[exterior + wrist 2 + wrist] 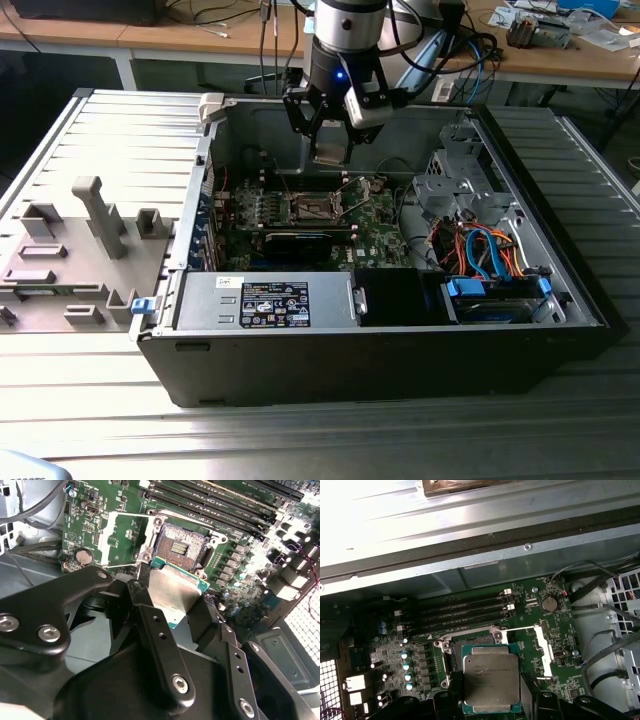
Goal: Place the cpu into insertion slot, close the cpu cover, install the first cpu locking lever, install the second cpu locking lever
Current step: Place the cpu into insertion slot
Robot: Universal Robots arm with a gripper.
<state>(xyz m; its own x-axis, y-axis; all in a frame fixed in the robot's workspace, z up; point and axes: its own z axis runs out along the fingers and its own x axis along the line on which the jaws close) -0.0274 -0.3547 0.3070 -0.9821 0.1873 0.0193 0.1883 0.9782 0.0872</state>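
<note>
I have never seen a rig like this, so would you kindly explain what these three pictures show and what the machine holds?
This is a single robot arm reaching down into an open computer case that lies on a ribbed metal table. The exterior view comes from a camera standing off the arm; both wrist views come from cameras riding on the arm, looking past its black claw at the green motherboard. The claw is closed on the cpu, a small flat chip with a silvery top, held by its edges above the board. On the board is the insertion slot, a square socket with a dark centre and nothing in it. Its cpu cover, a thin metal frame, is folded open.
</note>
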